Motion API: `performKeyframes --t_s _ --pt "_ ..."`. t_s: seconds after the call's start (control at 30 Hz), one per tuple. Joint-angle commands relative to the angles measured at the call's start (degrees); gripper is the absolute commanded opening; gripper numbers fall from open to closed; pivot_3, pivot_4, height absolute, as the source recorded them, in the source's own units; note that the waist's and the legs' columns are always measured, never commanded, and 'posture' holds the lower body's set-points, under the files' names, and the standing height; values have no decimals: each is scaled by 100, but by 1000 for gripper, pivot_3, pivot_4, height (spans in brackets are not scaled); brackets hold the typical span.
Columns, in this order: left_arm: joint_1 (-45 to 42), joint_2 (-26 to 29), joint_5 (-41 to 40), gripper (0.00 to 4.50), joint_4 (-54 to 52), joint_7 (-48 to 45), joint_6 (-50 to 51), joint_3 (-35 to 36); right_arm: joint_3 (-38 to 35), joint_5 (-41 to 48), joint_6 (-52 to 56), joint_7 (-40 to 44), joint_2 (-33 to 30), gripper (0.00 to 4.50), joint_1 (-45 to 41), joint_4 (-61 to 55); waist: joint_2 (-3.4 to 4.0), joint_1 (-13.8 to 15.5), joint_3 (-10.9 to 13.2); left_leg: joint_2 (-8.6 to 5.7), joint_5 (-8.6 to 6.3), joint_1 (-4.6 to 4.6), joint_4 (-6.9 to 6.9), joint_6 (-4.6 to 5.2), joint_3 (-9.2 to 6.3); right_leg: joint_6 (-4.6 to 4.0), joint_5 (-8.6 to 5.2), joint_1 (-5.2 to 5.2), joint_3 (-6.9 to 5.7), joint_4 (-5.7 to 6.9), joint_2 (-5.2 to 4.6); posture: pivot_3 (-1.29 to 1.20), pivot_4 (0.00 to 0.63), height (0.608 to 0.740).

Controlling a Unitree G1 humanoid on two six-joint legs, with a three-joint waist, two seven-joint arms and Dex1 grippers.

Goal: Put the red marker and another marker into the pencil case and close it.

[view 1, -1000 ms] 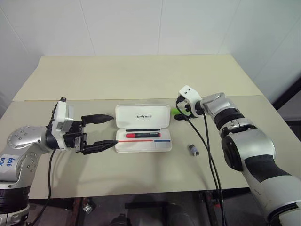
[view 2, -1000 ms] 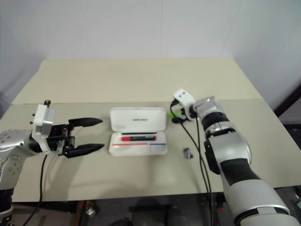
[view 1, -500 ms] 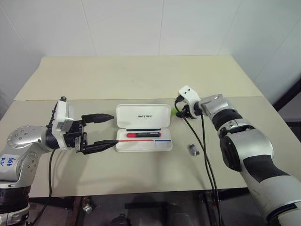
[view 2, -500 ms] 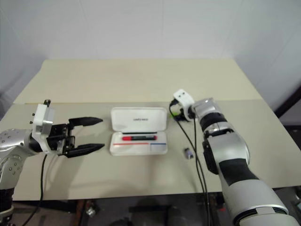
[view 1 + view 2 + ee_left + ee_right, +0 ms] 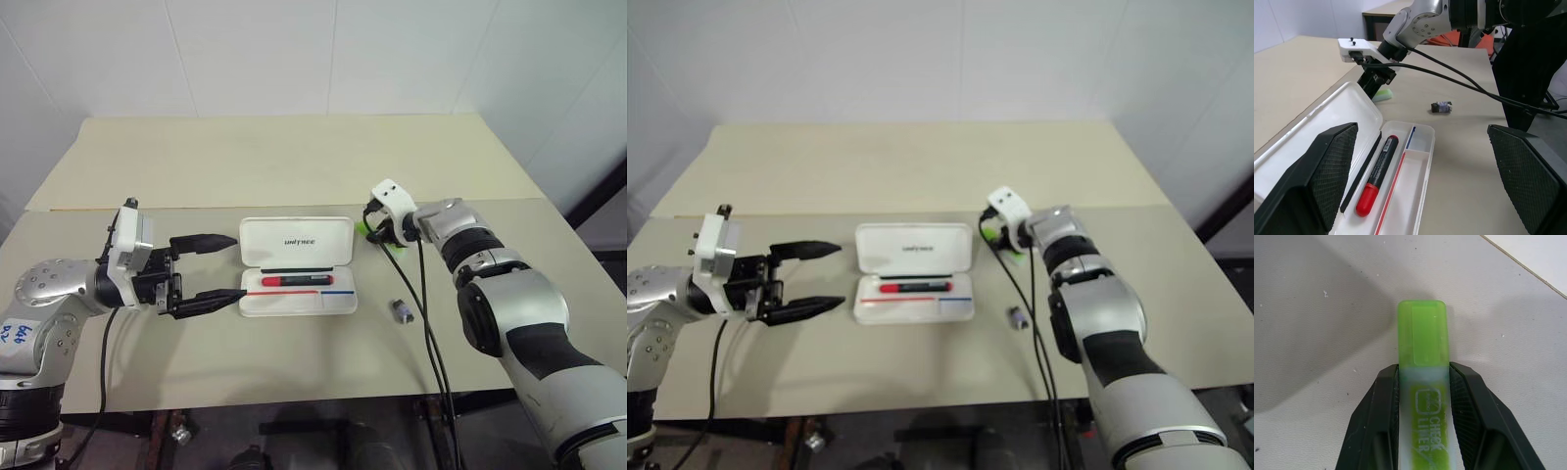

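Pencil case [image 5: 298, 265] lies open mid-worktop [image 5: 294, 162], red marker [image 5: 292, 280] in its front half. Other marker [image 5: 1424, 362] just right of case, behind small stub [image 5: 403, 311]. Left end effector [image 5: 208, 273] left of case.

Between your right pincer [image 5: 371, 231] and the open pencil case [image 5: 298, 266] you have only a narrow strip of bare table [image 5: 294, 166]. The raised lid blocks a low pass; the small grey stub [image 5: 402, 311] lies to the case's right.
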Motion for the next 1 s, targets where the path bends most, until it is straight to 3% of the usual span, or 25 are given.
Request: performKeyframes --t_s 0.03,0.37,0.77,1.0 --pt "-125 16 -68 4500 -55 -33 -98 -18 -64 27 -93 -127 0 1082 32 45 0 0 0 0 0 0 0 0 0 0 0 0 0 0 0 0 150 740" --pt "-225 -24 -46 4500 42 -73 -182 -158 -419 304 -252 -607 73 1082 45 14 0 -18 0 0 1 2 1 -1 2 1 1 0 2 4 0 0 150 740" --pt "-238 -102 -62 4500 108 -164 -226 -227 -797 741 -751 -425 -133 1082 -479 -144 11 -114 7 0 1 -12 -12 -1 4 2 1 -13 2 -9 0 0 150 740" --pt "-288 -202 -66 4500 249 -288 -311 -317 -868 964 -1248 146 -196 1082 -736 -366 12 -132 8 0 -1 -12 -15 0 5 4 -1 -13 1 -12 0 0 150 740"
